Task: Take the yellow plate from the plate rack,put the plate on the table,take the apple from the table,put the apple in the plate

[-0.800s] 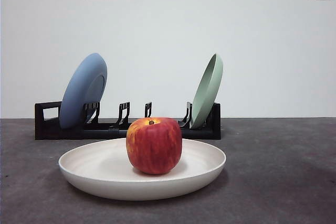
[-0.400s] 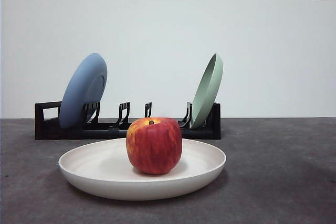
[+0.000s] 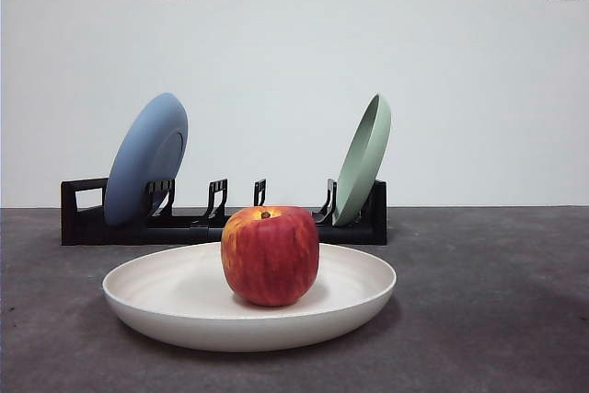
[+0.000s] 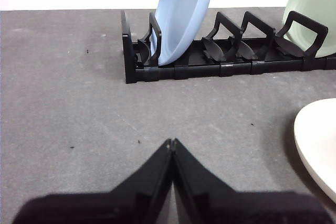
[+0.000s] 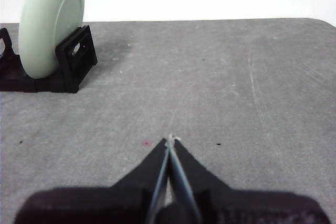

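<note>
The red apple (image 3: 270,256) sits upright in the middle of the cream yellow plate (image 3: 175,306), which lies flat on the dark grey table (image 3: 488,301) in front of the black plate rack (image 3: 83,218). The plate's edge also shows in the left wrist view (image 4: 317,140). My left gripper (image 4: 171,142) is shut and empty above bare table, apart from the rack (image 4: 210,66) and the plate. My right gripper (image 5: 170,139) is shut and empty above bare table, away from the rack end (image 5: 73,61). Neither gripper shows in the front view.
A blue plate (image 3: 145,158) leans in the rack's left slot, seen too in the left wrist view (image 4: 184,14). A pale green plate (image 3: 363,158) leans in the right slot, seen too in the right wrist view (image 5: 50,22). A white wall with two sockets stands behind.
</note>
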